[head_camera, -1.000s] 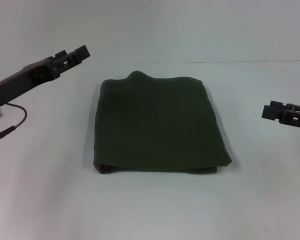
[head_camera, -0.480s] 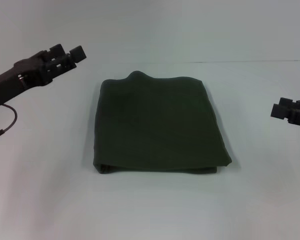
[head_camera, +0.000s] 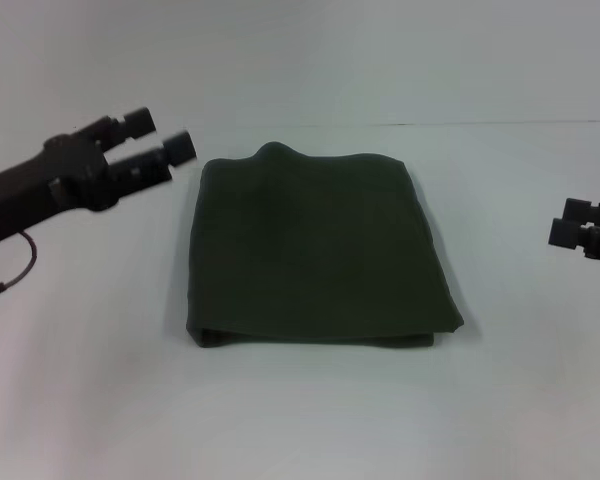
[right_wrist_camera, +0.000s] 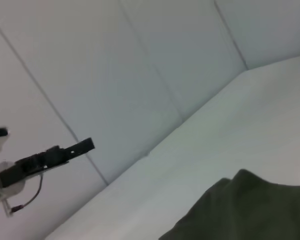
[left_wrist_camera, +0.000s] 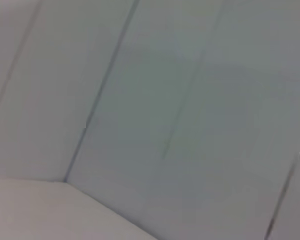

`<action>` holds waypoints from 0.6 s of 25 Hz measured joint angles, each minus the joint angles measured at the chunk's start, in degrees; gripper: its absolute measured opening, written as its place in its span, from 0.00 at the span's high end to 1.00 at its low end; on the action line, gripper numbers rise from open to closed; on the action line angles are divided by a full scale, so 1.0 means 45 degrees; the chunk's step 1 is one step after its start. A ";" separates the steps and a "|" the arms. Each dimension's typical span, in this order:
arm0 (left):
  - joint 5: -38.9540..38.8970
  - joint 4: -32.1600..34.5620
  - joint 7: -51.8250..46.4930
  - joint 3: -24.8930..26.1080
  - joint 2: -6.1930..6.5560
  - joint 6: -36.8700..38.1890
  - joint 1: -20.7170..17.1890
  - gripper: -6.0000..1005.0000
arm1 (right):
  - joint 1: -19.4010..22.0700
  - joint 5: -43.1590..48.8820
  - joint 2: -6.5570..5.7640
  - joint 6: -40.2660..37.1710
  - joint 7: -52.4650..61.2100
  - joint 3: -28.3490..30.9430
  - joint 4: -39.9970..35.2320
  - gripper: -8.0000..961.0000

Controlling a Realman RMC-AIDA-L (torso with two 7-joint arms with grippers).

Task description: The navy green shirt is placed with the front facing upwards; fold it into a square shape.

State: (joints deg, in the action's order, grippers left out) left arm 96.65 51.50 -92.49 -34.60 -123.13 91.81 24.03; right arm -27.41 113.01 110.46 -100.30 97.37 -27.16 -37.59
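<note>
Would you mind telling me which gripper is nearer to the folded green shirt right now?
The left. The left gripper hovers just off the navy green shirt's far left corner; the right gripper sits well clear of its right edge.

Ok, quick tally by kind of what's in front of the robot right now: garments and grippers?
Garments: 1, the navy green shirt, folded into a rough square on the white table.
Grippers: 2, the left gripper raised beside the shirt's far left corner with fingers apart, and the right gripper off the shirt's right side.
Total: 3.
</note>
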 joint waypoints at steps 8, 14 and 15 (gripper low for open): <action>0.1149 0.0261 0.0466 -0.0030 0.0017 0.1248 -0.0008 0.10 | -0.0056 0.0006 0.0183 -0.0523 -0.1006 -0.0580 -0.0101 0.05; 0.2158 0.0302 0.0571 -0.0241 0.0020 0.1860 0.0083 0.10 | -0.0120 0.0006 0.0249 -0.0619 -0.1324 -0.2055 -0.0319 0.05; 0.2329 0.0298 0.0556 -0.0280 0.0020 0.1936 0.0097 0.10 | -0.0126 0.0006 0.0273 -0.0625 -0.1316 -0.2313 -0.0434 0.05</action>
State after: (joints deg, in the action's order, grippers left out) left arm 107.13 52.84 -89.99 -35.86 -123.04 100.52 24.47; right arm -27.97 113.03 111.69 -103.11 91.45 -37.57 -39.55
